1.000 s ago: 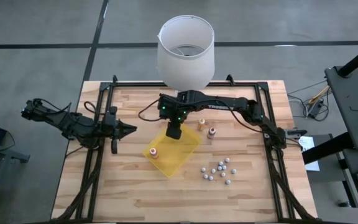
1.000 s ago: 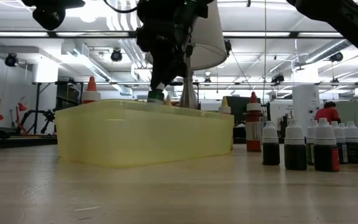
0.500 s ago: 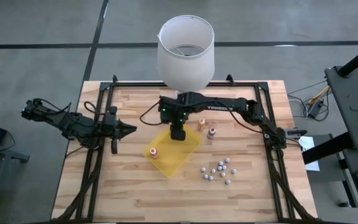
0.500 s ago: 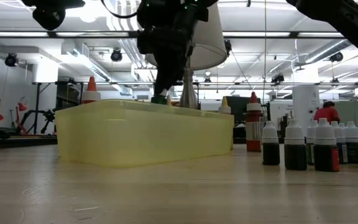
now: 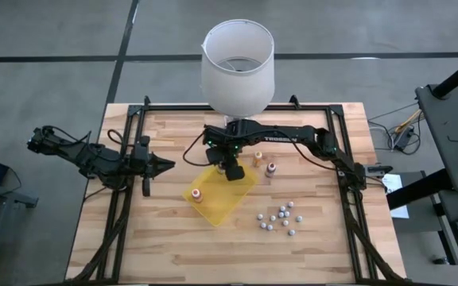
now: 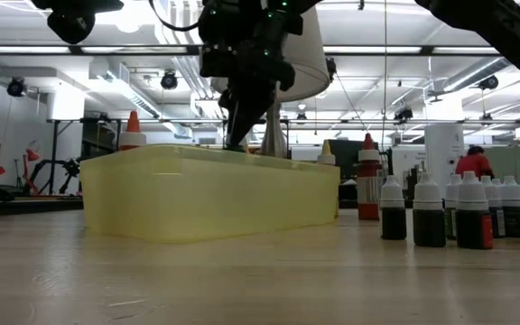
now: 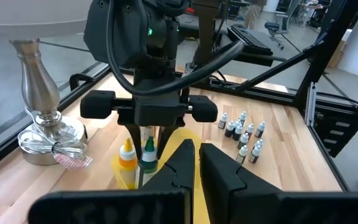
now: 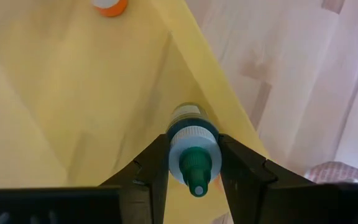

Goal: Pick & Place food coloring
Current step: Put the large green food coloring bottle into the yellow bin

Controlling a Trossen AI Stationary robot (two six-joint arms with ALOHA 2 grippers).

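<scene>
While the left arm waits off to the side of the wooden slatted counter (image 5: 173, 238) with its left end effector (image 5: 168, 165) pinched fully shut and empty, the high view shows the right end effector (image 5: 230, 170) reaching down over the far edge of the flat translucent yellow plastic tray (image 5: 229, 199). An orange-capped small pale bottle (image 5: 198, 195) stands inside the tray, well apart from that end effector. Two more small bottles with coloured caps (image 5: 264, 164) stand on the bare wood just beside it, outside the tray. A cluster of small grey-white capped bottles (image 5: 279, 218) sits farther off. A white lampshade (image 5: 238, 67) stands behind the right arm.

At counter level, the low view shows the right end effector (image 6: 240, 140) dipping to the yellow tray's rim (image 6: 210, 191), its load hidden behind the wall. Dark bottles with white caps (image 6: 459, 212) line up off to one side.

From the left wrist view, the right end effector (image 7: 149, 149) holds a green-capped small pale bottle of food coloring (image 7: 148, 155) upright between its fingers. A yellow-capped bottle (image 7: 127, 157) stands just beside it.

Looking down the right wrist view, the right end effector (image 8: 193, 167) stands partly open, its two dark fingers (image 8: 151, 168) clamped against the sides of the green-capped bottle (image 8: 193, 155), directly above the tray's inner edge.
</scene>
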